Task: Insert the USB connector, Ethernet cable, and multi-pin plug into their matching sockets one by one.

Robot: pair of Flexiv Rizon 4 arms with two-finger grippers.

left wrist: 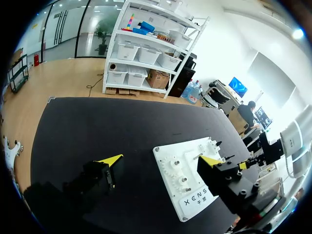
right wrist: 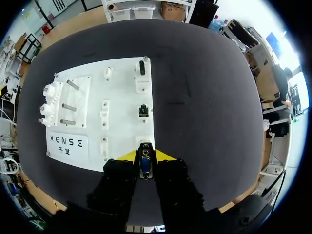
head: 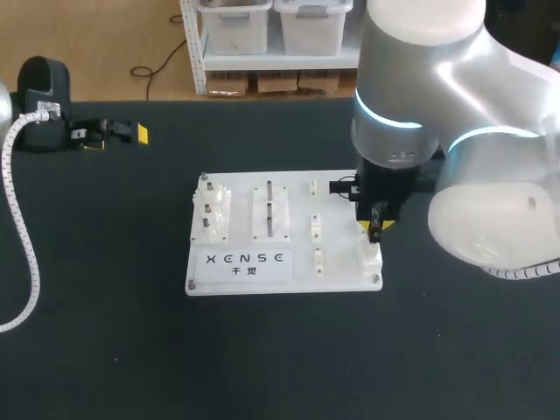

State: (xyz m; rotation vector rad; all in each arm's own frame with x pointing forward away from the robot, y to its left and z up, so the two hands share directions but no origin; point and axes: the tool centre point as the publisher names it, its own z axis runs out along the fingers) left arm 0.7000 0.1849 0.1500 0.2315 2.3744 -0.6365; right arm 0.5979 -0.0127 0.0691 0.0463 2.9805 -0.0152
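Clamping a small dark multi-pin plug [right wrist: 145, 165] with a blue face from both sides, the yellow-tipped fingers [right wrist: 127, 155] of your right gripper [right wrist: 146, 156] stand close together, with the plug upright between them. Ahead of the tips lies a white socket block [right wrist: 144, 142] at the near right corner of the flat white plastic board [right wrist: 122, 124]. The plug is right at this block; whether it touches or is seated, you cannot tell.

Further along the same edge of the board sit a small black square socket [right wrist: 143, 110] and, beyond it, a white block holding a dark upright piece [right wrist: 141, 68]. Toward the board's middle runs a column of small white clips [right wrist: 104, 109]. Next comes a panel with metal pegs [right wrist: 70, 96], and at the far side a fixture of white gears [right wrist: 50, 105].

From above, your right arm comes in from the right and its gripper points down at the board's front right corner. The board rests on the black table [head: 105, 306].

Your left gripper [head: 115, 138] is at the table's far left, well apart from the board. Its fingers [left wrist: 109, 159] are spread wide with nothing between them.
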